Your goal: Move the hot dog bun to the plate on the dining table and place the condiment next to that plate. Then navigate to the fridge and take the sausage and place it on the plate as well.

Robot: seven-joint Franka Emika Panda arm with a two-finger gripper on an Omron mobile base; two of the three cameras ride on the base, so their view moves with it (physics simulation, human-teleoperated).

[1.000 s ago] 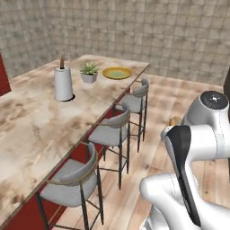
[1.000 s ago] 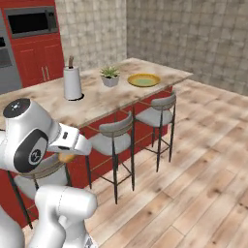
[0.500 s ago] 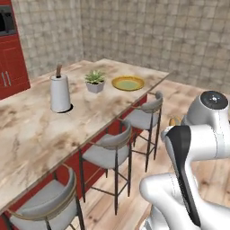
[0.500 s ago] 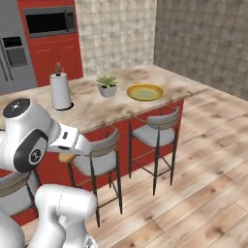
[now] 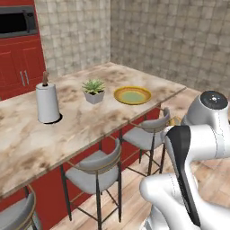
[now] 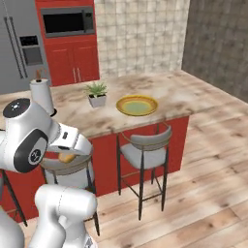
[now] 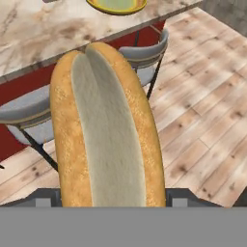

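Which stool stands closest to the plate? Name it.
The stool at the dining table's right end, directly below the plate; the other stool sits further left, behind the arm.

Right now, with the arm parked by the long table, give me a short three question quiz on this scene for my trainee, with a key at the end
1. True or false: the bun already lies on the plate.
2. Which thing stands nearest the plate on the table? A) the paper towel roll B) the potted plant C) a kettle
3. Fill in: the bun sits between the fingers of the ____, out over the stools and the wood floor.

Key: 1 false, the plate holds nothing and the bun is carried short of the table. 2 B. 3 hand.
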